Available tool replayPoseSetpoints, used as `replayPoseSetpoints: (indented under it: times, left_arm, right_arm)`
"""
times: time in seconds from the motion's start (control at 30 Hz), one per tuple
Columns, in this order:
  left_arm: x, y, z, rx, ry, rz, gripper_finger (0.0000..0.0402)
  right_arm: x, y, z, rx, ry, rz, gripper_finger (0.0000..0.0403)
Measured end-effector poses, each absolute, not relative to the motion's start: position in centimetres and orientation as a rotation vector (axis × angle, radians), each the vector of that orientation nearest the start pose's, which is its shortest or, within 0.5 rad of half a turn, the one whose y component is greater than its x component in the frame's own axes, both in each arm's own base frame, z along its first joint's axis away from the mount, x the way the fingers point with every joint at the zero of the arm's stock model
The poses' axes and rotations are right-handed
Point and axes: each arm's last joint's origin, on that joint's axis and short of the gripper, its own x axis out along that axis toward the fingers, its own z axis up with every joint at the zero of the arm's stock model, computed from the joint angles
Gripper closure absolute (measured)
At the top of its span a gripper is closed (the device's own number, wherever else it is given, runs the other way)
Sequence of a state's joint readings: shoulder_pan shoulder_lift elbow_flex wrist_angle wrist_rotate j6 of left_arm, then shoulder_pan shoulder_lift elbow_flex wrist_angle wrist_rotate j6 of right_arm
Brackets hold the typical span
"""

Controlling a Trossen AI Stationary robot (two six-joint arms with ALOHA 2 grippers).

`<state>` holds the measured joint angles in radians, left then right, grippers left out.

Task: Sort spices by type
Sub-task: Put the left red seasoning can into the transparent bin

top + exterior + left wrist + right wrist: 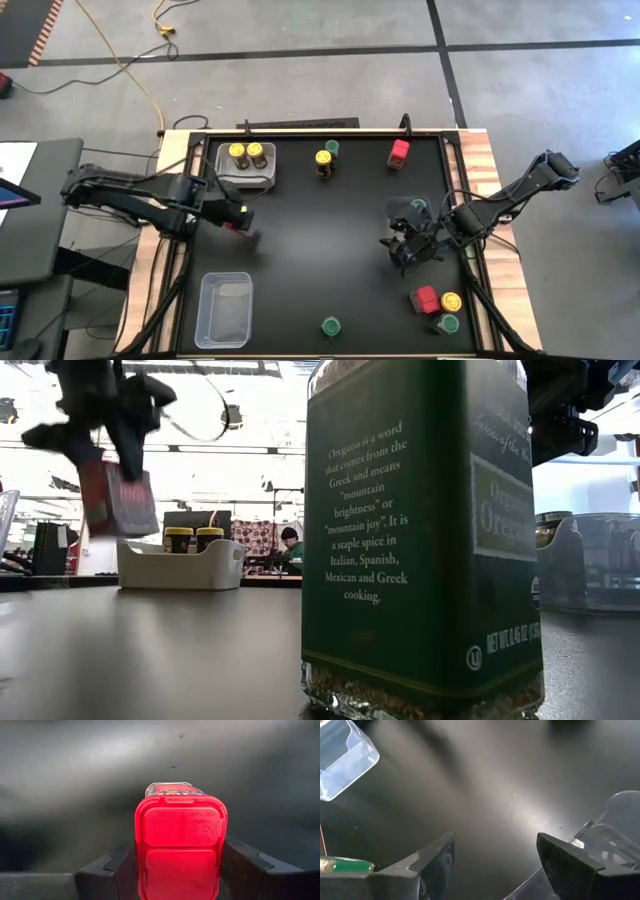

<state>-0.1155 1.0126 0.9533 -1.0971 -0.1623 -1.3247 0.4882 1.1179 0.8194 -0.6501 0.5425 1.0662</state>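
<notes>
"Oregano" on green spice jar (pixel 420 540)

Red, yellow and green spice lids on a flat black bench

The black bench (pixel 320 230) has pale wooden side edges. A red blocky spice container (pixel 181 850) with a glossy red lid sits between dark fingers (pixel 100 875). Two dark jars with yellow lids (pixel 247 153) stand in a grey-white bin (pixel 245 180). The dark green oregano jar (pixel 420 540) carries white lettering. A clear plastic bin (pixel 226 310) looks colourless.
</notes>
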Motion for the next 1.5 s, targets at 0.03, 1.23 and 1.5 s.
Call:
replayPoseSetpoints:
  times: [0.03,1.23,1.5]
  left_arm:
    - [16.6,-1.7,29.3,-0.999,0.917,0.746,0.0188]
    - [16.4,-27.1,30.5,-0.283,1.289,0.266,0.0188]
    - [16.8,-28.4,27.2,-0.287,1.309,0.174,0.0188]
  right_arm:
    - [19.3,8.5,25.1,0.542,0.686,-0.468,0.0097]
    - [19.8,8.4,25.4,0.670,0.623,-0.486,0.0097]
    - [19.8,8.4,25.4,0.673,0.622,-0.487,0.0097]
